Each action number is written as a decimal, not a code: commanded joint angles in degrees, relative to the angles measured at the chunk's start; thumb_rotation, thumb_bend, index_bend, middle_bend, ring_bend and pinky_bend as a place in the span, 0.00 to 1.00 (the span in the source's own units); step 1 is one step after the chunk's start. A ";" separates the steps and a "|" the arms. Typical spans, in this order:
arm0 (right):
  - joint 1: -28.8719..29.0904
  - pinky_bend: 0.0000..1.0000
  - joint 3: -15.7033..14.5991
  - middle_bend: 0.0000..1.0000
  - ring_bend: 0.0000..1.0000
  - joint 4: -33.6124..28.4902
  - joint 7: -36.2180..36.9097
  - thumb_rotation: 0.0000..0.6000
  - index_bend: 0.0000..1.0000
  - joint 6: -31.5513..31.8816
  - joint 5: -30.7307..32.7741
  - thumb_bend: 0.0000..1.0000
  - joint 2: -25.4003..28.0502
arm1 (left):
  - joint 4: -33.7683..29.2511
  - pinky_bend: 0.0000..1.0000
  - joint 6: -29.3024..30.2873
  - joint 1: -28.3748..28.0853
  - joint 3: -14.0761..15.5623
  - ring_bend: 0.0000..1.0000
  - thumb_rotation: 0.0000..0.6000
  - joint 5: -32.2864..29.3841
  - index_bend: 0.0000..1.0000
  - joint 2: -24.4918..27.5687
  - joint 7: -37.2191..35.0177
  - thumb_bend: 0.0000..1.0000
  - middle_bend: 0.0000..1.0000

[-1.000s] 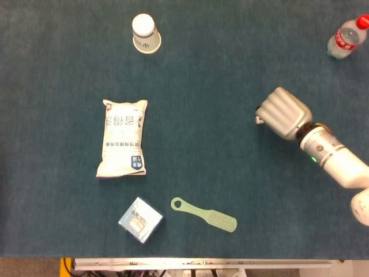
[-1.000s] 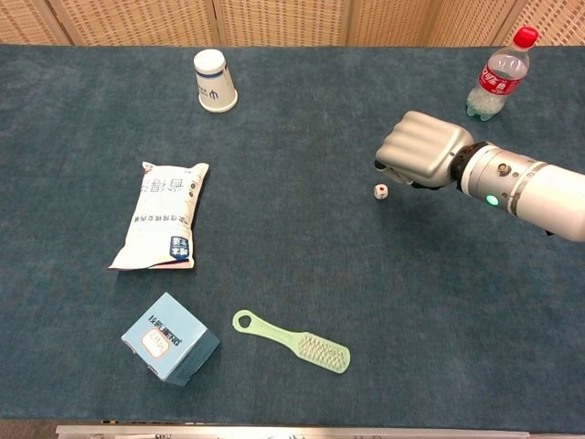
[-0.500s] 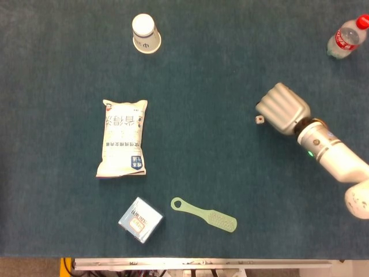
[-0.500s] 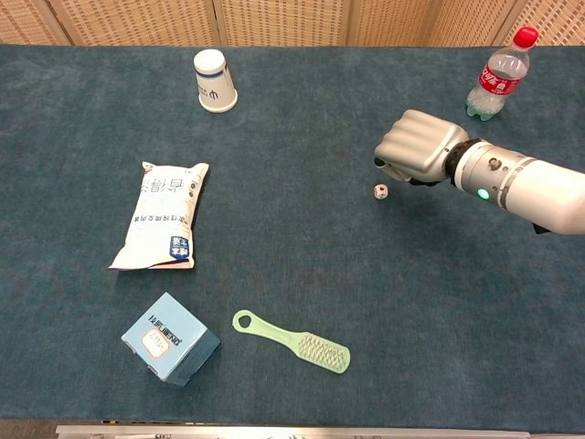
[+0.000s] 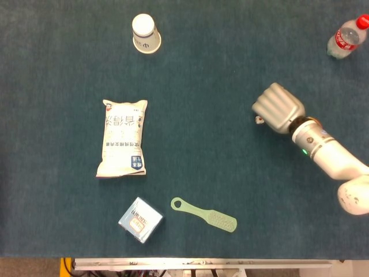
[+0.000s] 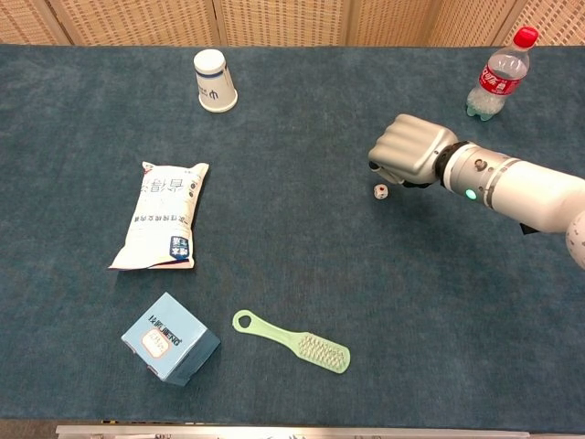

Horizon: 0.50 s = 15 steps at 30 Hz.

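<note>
My right hand (image 5: 278, 108) (image 6: 409, 150) is down on the right half of the blue table, fingers curled into a fist with nothing seen inside. A tiny white die (image 5: 259, 120) (image 6: 379, 190) lies on the cloth right at the hand's lower left edge; I cannot tell whether they touch. The left hand appears in neither view.
An upturned paper cup (image 5: 145, 33) stands at the back left. A white pack of disposable underwear lies left of centre. A blue box (image 5: 140, 219) and a green brush (image 5: 204, 214) sit near the front edge. A red-capped bottle (image 5: 346, 37) lies at the back right corner.
The right hand has drifted a little to the left, staying curled. The die and everything else stayed put.
</note>
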 commanded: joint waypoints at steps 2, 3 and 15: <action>0.33 0.95 0.11 0.92 0.94 0.49 0.10 1.00 0.57 -0.22 0.40 1.00 -0.45 | 0.02 0.37 0.05 0.02 0.04 0.22 1.00 0.09 0.36 0.01 0.01 0.00 0.28; 0.45 0.95 0.17 0.92 0.94 0.66 0.11 1.00 0.57 -0.28 0.53 1.00 -0.58 | 0.03 0.37 0.03 0.02 0.05 0.22 1.00 0.07 0.37 0.01 0.03 0.00 0.28; 1.45 0.95 0.34 0.92 0.94 2.11 1.19 1.00 0.57 -1.02 0.66 1.00 -2.05 | 0.18 0.37 0.13 0.12 0.03 0.22 1.00 0.02 0.37 -0.03 -0.10 0.00 0.28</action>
